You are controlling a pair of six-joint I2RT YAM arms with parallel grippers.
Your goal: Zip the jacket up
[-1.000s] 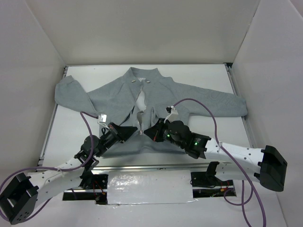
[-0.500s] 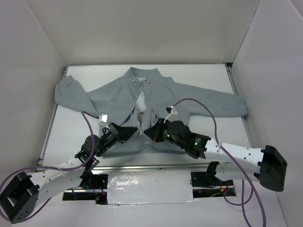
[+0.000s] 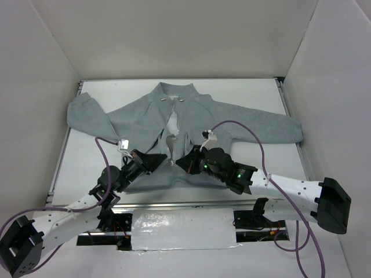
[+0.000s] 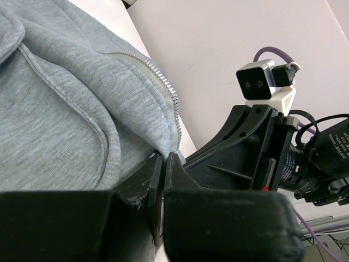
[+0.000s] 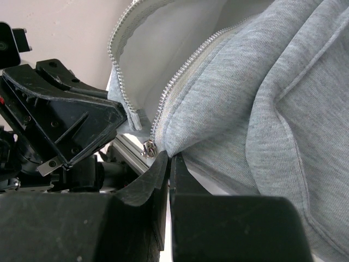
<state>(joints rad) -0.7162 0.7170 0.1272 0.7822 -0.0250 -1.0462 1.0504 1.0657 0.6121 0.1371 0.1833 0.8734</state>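
Observation:
The light-grey fleece jacket [image 3: 232,119] lies on the white table [image 3: 255,92], collar far, hem near with its front corners held up, its centre front open. My left gripper [image 3: 166,160] is shut on the hem corner of one front panel, right beside the zipper teeth [image 4: 169,90]; in the left wrist view the jaws [image 4: 164,155] pinch the fleece [image 4: 65,109]. My right gripper [image 3: 179,163] is shut on the other panel's hem [image 5: 262,98], with the jaws [image 5: 169,156] just beside the metal zipper slider [image 5: 147,148]. The two grippers face each other, almost touching.
White walls enclose the table on three sides. A metal rail runs along the near edge, with a silver taped patch [image 3: 182,227] below it. Purple cables [image 3: 243,124] loop over the jacket's lower right. The sleeves spread far left and right.
Both grippers stay shut at the hem. The left arm has shifted slightly to the left and the fabric at the open zipper has moved a little.

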